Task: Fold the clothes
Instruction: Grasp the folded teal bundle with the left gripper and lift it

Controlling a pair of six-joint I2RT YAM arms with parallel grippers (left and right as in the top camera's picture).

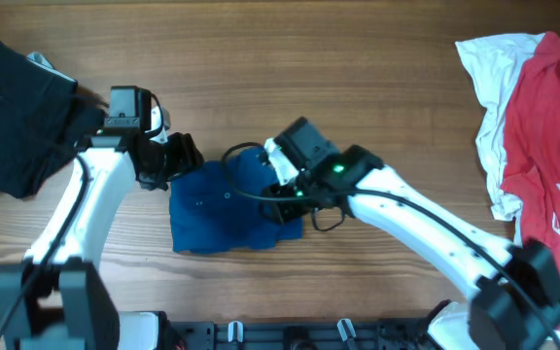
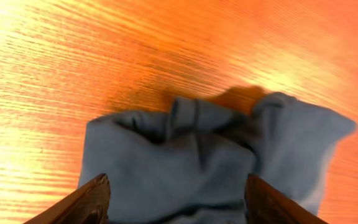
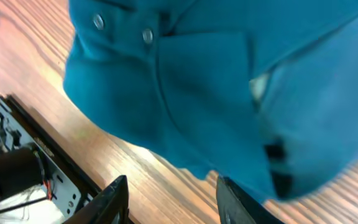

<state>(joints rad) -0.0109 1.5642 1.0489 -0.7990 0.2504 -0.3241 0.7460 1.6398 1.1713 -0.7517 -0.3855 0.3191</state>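
Observation:
The dark blue shirt (image 1: 224,206) lies bunched in a small heap at the table's middle front. My left gripper (image 1: 181,156) is at its upper left corner, fingers open, with blue cloth (image 2: 185,168) lying between them. My right gripper (image 1: 282,199) is at the heap's right edge, open, its fingers (image 3: 169,202) over the cloth (image 3: 216,93), where two buttons show. A black garment (image 1: 17,112) lies at the far left. A red shirt with white print (image 1: 552,146) lies on a white one (image 1: 489,78) at the far right.
The wooden table (image 1: 358,78) stretches bare behind the arms. A dark metal rail (image 1: 290,335) runs along the front edge and also shows in the right wrist view (image 3: 23,162).

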